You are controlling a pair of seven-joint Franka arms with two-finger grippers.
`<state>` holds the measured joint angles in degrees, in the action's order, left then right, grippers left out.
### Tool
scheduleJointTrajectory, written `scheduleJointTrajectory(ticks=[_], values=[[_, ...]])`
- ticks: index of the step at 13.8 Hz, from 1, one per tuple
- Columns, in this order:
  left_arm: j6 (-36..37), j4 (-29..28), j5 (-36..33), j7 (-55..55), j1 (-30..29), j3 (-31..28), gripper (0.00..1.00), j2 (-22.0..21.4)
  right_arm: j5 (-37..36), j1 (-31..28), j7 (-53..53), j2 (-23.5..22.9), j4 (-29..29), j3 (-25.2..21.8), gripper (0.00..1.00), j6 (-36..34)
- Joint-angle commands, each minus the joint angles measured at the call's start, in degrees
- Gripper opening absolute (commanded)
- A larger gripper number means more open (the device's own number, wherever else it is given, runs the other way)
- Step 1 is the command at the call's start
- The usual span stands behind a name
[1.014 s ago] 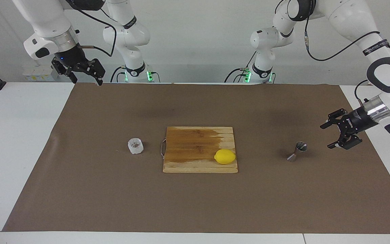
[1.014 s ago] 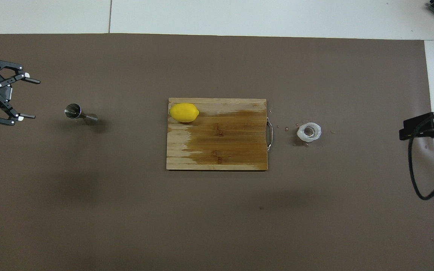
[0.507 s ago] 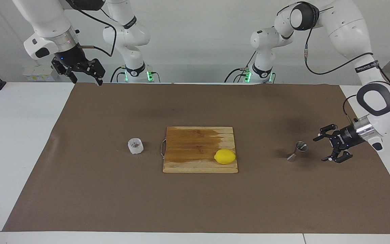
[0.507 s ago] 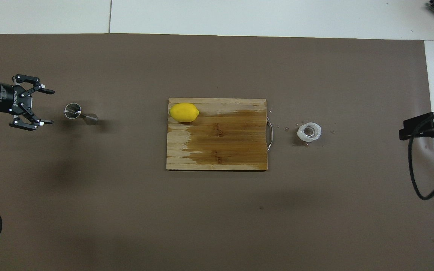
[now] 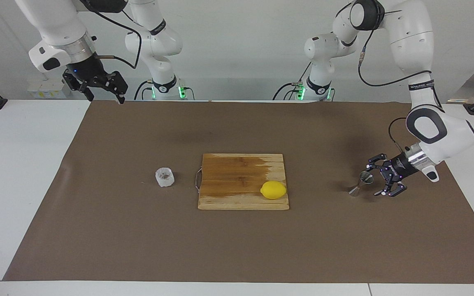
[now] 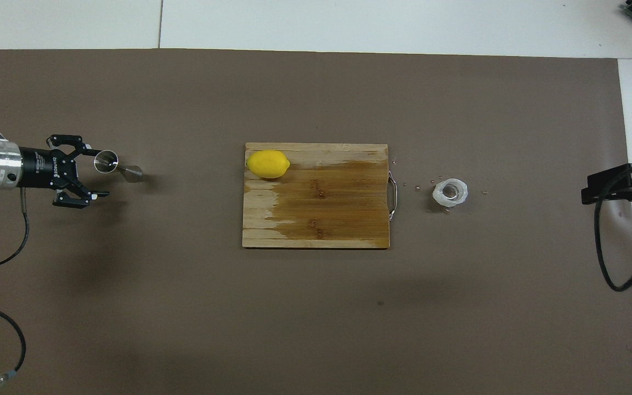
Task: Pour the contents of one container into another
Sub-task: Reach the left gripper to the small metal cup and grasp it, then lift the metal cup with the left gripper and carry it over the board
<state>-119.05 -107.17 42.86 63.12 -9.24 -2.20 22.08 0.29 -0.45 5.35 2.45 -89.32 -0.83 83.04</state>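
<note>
Left gripper (image 5: 376, 180) at the jigger (image 5: 360, 184), fingers spread and empty.

The jigger stands on the mat toward the left arm's end, just beside the spread fingertips, seemingly untouched. Its long axis looks upright, though that is hard to judge. The white cup (image 5: 164, 176) sits beside the cutting board (image 5: 237, 172). The right gripper (image 5: 103, 88) waits, open, raised over the mat's edge.

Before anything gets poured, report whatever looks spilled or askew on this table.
The cutting board has a broad dark wet-looking stain, and small droplets dot the mat around the white cup. The steel jigger stands upright, the open left gripper beside it.
</note>
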Motion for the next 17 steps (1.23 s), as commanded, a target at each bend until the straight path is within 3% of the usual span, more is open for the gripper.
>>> scheduleJointTrajectory(ticks=[1,10,11,13,14,15,17], values=[[-5.0,-5.5,4.5,0.0,3.4,-0.4,1.00,-2.8,-0.8,-0.3,0.5,0.9,-0.9,0.3,1.00,0.4],[-5.0,-6.9,9.7,0.0,2.7,-0.4,1.00,-4.2,-0.8,-0.3,0.5,0.9,-0.9,0.3,1.00,0.4],[-5.1,-6.9,9.8,0.0,2.7,-0.4,0.80,-4.2,-0.8,-0.3,0.5,0.9,-0.9,0.3,1.00,0.4],[-5.4,-6.9,10.6,0.0,2.4,-0.4,0.27,-4.2,-0.8,-0.3,0.5,0.9,-0.9,0.3,1.00,0.4],[-5.5,-6.9,11.4,0.0,2.4,-0.4,0.08,-4.2,-0.8,-0.3,0.5,0.9,-0.9,0.3,1.00,0.4],[-5.7,-6.9,11.8,0.0,2.5,-0.4,0.00,-4.2,-0.8,-0.3,0.5,0.9,-0.9,0.3,1.00,0.4],[-5.8,-6.7,12.5,0.2,2.3,-0.4,0.00,-4.2,-0.7,-0.3,0.5,0.9,-0.9,0.3,1.00,0.4]])
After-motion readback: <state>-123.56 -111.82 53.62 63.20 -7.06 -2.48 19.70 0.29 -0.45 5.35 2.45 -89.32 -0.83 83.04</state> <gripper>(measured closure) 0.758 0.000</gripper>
